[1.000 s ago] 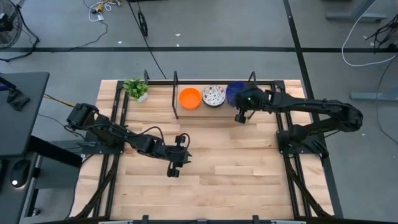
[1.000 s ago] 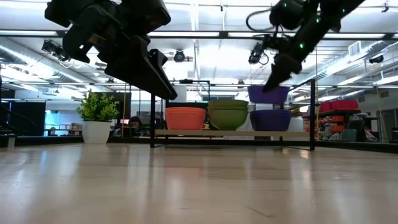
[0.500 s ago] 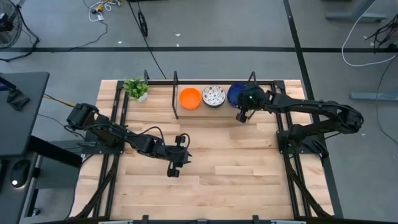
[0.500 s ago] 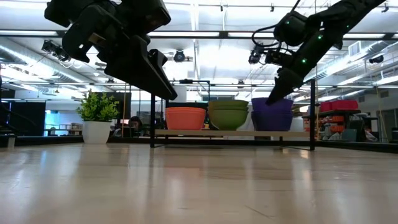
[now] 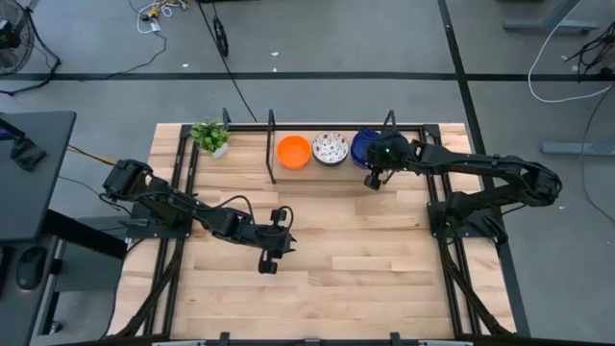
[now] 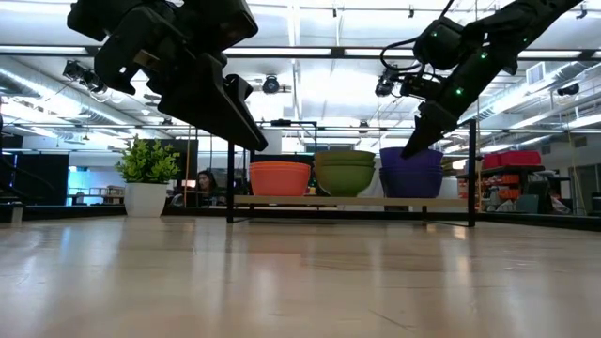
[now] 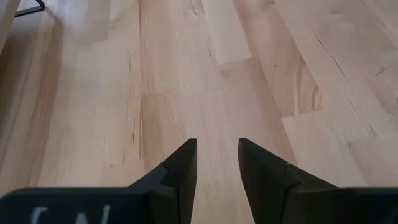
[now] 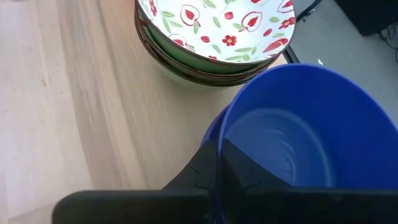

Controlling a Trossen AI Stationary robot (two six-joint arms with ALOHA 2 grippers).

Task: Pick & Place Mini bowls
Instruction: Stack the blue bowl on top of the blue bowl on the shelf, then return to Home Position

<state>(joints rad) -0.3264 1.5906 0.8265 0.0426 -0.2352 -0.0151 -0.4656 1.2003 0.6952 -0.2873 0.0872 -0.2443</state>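
The right hand [image 5: 371,179] pinches the near rim of the top blue bowl [image 8: 298,143], seated on the blue stack at the surface's far right, beside the floral stack [image 8: 214,28]. It looks rigid, light, glossy, likely slippery; the thin rim suits a pinch. How many bowls lie beneath is hidden. The left hand [image 7: 216,163] hangs spread, mid-surface.

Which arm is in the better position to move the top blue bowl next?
The right: the right gripper already pinches the rim of the top blue bowl at the table's back. The left gripper hangs open over bare wood mid-table, far away.
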